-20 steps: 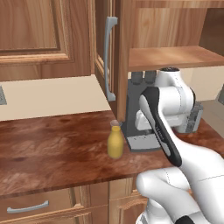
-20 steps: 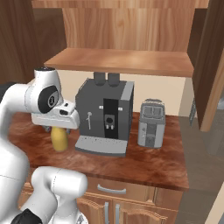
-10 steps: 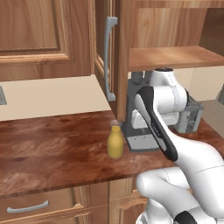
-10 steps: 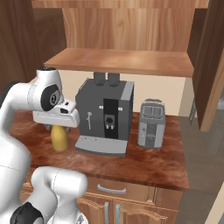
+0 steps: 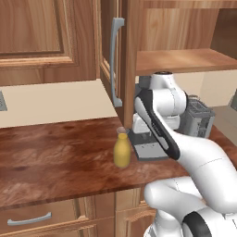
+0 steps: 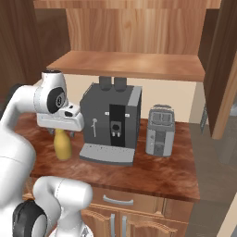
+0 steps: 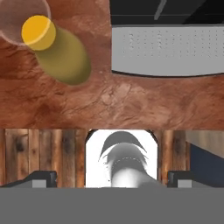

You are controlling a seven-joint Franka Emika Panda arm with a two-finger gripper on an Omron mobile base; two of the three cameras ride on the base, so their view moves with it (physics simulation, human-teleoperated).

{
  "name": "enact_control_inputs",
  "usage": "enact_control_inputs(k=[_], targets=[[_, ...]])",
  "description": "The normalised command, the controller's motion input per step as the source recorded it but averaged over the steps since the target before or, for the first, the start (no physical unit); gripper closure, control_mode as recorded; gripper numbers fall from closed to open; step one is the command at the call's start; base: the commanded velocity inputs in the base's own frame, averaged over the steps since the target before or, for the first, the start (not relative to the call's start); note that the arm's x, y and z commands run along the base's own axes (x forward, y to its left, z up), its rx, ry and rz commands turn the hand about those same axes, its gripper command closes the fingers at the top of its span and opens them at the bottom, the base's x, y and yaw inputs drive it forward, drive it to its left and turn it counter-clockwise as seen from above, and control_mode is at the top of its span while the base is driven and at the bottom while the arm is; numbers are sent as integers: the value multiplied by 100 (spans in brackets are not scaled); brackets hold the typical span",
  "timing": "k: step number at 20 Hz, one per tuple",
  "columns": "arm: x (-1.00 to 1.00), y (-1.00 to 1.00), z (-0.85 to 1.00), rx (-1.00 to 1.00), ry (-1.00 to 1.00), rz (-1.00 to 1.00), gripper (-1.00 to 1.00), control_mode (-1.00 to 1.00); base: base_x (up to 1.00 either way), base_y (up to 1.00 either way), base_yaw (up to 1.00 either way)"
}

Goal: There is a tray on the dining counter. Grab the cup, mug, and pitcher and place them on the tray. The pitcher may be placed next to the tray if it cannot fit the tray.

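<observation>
**Pitcher** (image 5: 121, 150): mustard-yellow, narrow neck, pale rim. Stands upright on the brown wood table (image 5: 55, 157), just beside the grey drip base of the coffee machine (image 6: 113, 122), apart from it. Untouched and in the same spot as a second ago. Not yet carried to the tray.

**Tool** (image 7: 112, 178): jaws at full spread, nothing between them, holding nothing. Points down at the table from above. In the hand view the pitcher (image 7: 61, 54) lies in the upper left corner, off the tool's centre line, with bare wood straight ahead of the tips.

**Change:** over the last second the hand has drifted a little forward over the counter, toward the wall and the machine. The tool's spread is unchanged.

**Reading:** approach stage for the pitcher, no grasp begun. The next move likely calls for shifting the tool over the neck or body, then lowering. The nearby machine leaves little room on that side.

**Also present:** toaster (image 6: 159, 129), right of the machine.
</observation>
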Motion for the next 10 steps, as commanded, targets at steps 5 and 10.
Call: enact_control_inputs(k=[5,10], targets=[[21,10,-8,0,4,0,-100,-100,0,0,0],[11,8,-23,0,2,0,-100,-100,0,0,0]])
